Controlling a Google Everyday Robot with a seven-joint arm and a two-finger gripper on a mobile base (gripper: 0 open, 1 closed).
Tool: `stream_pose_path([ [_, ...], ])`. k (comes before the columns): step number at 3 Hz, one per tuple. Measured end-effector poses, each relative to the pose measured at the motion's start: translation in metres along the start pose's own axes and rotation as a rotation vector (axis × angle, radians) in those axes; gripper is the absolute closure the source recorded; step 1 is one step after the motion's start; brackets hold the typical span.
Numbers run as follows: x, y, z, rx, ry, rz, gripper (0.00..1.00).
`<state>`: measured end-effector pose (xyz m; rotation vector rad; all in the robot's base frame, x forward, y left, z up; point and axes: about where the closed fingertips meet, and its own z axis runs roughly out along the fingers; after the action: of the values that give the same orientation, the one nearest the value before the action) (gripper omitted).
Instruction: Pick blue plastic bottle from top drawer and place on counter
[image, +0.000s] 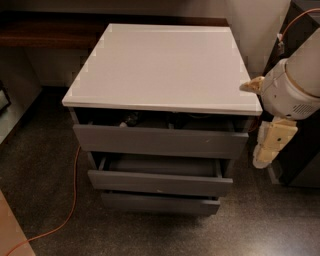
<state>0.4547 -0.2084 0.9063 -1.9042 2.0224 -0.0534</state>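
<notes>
Gripper (270, 141) hangs at the frame's right edge beside the counter (160, 65), fully open, and the blue plastic bottle's lost somewhere in the shadowy, part-open top drawer (160, 142) mid-frame.

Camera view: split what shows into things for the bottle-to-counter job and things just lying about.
For the job:
top drawer, ajar, contents too dark to name
counter
gripper, hanging to the right of the top drawer

Lying about:
middle drawer
bottom drawer
orange cable on the floor
dark wooden shelf
</notes>
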Motion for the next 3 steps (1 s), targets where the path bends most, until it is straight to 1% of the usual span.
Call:
stream_pose_path([
  [1, -0.008, 0.005, 0.023, 0.025, -0.034, -0.070, 0.00],
  [2, -0.016, 0.004, 0.043, 0.090, -0.096, -0.102, 0.00],
  [3, -0.017, 0.002, 0.042, 0.098, -0.095, -0.102, 0.00],
])
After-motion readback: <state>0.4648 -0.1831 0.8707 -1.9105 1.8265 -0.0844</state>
